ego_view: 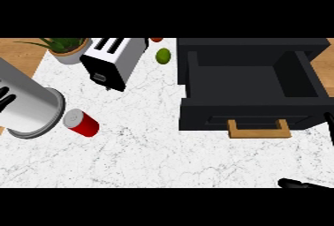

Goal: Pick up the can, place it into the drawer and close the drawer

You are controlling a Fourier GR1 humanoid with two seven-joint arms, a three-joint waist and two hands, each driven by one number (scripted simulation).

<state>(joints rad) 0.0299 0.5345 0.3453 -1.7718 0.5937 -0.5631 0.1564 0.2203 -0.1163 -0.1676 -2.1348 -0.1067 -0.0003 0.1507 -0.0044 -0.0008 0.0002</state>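
Note:
The red can with a silver top stands upright on the white marble counter, left of centre. A black drawer stands pulled open at the right, empty inside, its wooden handle facing me. My left hand shows at the far left edge with straight fingers; a grey metal container stands just left of the can without touching it. Only black fingertips of my right hand show at the lower right corner, spread and holding nothing, below the drawer front.
A silver and black toaster stands at the back, with a potted plant to its left. A green lime and a small red item lie between the toaster and the drawer. Wooden flooring shows past the counter's left edge.

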